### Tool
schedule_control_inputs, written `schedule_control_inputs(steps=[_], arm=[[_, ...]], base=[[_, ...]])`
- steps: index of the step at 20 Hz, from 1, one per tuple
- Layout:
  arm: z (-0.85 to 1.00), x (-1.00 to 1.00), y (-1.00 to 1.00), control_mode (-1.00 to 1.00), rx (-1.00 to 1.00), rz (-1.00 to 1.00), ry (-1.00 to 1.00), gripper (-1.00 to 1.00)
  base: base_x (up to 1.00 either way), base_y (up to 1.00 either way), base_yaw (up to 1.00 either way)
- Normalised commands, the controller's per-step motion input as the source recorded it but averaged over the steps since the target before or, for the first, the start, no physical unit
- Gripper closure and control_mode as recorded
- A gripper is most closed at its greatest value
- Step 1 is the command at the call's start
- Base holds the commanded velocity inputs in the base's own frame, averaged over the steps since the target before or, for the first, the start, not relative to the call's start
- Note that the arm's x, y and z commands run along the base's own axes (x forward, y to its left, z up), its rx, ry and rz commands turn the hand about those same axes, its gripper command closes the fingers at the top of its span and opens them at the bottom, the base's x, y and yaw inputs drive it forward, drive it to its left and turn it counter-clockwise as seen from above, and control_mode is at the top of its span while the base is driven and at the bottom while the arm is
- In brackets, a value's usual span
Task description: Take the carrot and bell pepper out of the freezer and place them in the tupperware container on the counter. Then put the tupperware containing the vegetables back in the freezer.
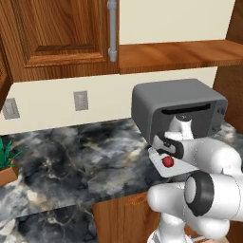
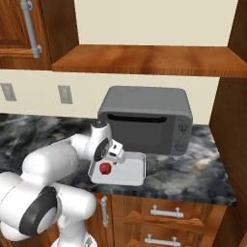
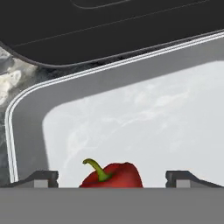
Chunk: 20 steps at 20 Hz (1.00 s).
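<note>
My fingers hang directly over the shallow light-grey rectangular tupperware container, tips spread well apart, with the small dark-red lumpy bell pepper lying between them. I cannot tell whether the tips touch the pepper; from the right base view it appears to rest on the container floor.

Location: the container sits on the black-and-grey marbled stone table, just in front of the dark grey box-shaped toaster oven, near the table's front edge.

Hazards, as I judge them:
- The pepper is rounded and glossy; a withdrawal that brushes it could roll it across the smooth tray floor.
- The container is light and close to the table edge; a sideways nudge from my fingers could slide it toward the drop or against the toaster oven.
- The raised rim with rounded corners is low; a fingertip catching it on retreat could tip the tray.

Surfaces: tray interior matt and pale, rim ridged; pepper skin shiny with a curved green stem; table polished and veined
</note>
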Motion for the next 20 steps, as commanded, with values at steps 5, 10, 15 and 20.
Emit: schedule_control_inputs(steps=[5,10,15,20], arm=[[0.94,-0.96,-0.01,-1.00,0.05,0.00,-0.18,-1.00],[1.00,-1.00,0.00,-1.00,0.02,0.00,-0.12,-1.00],[1.00,-1.00,0.07,-1.00,0.00,0.00,0.00,-1.00],[0.93,-0.96,0.21,-1.00,0.00,0.00,0.00,-1.00]], base=[[0.00,0.00,0.00],[0.00,0.00,0.00],[0.00,0.00,0.00],[0.00,0.00,0.00]])
